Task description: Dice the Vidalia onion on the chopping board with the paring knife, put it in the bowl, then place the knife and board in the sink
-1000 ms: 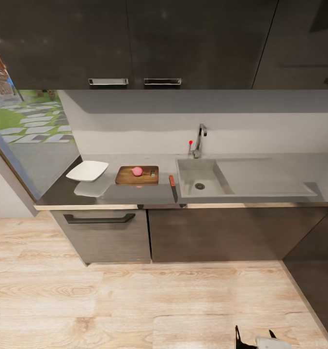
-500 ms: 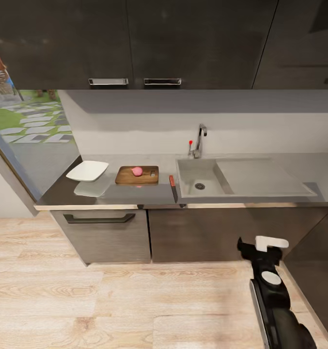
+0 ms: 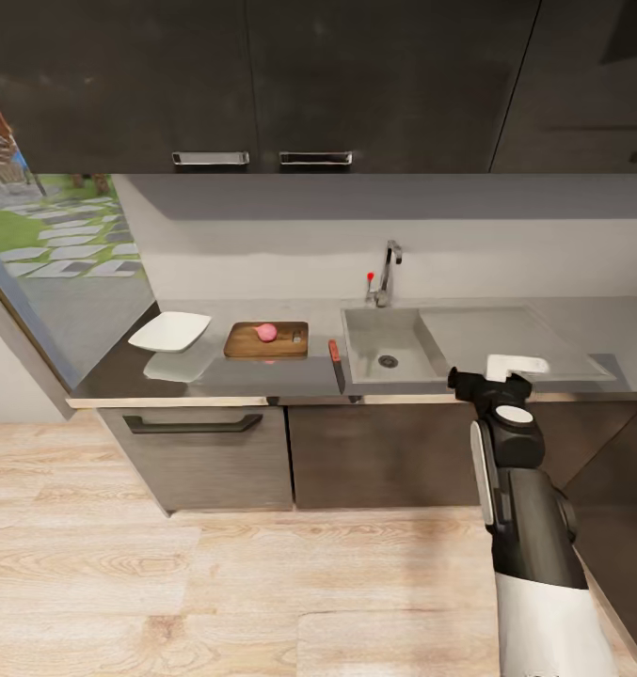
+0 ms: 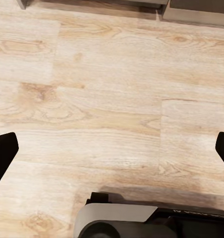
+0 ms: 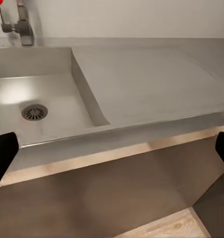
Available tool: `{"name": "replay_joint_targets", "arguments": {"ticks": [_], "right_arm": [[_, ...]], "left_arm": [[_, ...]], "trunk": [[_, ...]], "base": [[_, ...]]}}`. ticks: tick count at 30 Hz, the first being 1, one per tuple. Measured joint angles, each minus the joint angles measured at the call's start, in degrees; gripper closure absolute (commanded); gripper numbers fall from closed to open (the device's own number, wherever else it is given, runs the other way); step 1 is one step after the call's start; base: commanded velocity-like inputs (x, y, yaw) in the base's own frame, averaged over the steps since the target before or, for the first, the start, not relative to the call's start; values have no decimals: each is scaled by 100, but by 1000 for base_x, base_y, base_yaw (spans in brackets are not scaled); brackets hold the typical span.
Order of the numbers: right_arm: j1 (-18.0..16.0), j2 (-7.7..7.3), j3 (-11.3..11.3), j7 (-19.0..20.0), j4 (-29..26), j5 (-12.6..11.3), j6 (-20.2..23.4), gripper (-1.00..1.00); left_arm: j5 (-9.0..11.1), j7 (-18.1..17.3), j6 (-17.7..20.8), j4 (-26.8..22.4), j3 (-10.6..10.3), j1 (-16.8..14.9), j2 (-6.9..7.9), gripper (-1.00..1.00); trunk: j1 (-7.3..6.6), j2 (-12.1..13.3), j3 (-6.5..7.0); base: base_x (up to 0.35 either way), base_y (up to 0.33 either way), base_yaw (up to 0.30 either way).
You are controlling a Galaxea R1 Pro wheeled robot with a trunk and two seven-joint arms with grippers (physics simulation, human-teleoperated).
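Raised since earlier, the right gripper [image 3: 487, 378] hovers before the sink [image 3: 407, 371], jaws released; reaching carelessly could knock the paring knife [image 3: 336, 362] beside the sink off the bench [image 3: 252, 381].

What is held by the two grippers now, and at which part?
Nothing is held. The right gripper is open before the sink; the left gripper is open above the floor.

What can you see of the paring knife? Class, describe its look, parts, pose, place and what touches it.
The paring knife is small and slim, with a red handle toward the wall and a dark narrow blade pointing toward the counter's front edge. It lies flat on the countertop, between the chopping board and the sink, close beside the sink's left rim. It is apart from the board, and no gripper touches it. Finer detail is too small to tell.
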Motion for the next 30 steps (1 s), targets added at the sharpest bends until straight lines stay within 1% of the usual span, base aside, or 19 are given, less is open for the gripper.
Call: {"name": "replay_joint_targets", "arguments": {"ticks": [5, 7, 14, 21, 30], "right_arm": [[-32, 4, 55, 149, 14, -7, -7, -100], [-41, 1, 62, 314, 20, 0, -9, -100], [-39, 3, 58, 429, 30, 0, -9, -100], [-38, 3, 59, 421, 29, -220, -5, -100], [-38, 1, 59, 424, 27, -265, -5, -100]], "left_arm": [[2, 10, 0, 17, 1, 0, -6, -100], [3, 17, 6, 28, 1, 0, -18, -100], [6, 26, 9, 166, 9, 1, -42, -100], [8, 36, 1, 242, 10, 1, -41, -100], [10, 43, -6, 371, 31, 1, -32, -100]], "trunk": [[0, 0, 0], [0, 0, 0], [0, 0, -3], [0, 0, -27], [0, 0, -65]], "base": [[0, 0, 0], [0, 0, 0], [0, 0, 32], [0, 0, 205], [-2, -2, 247]]}}
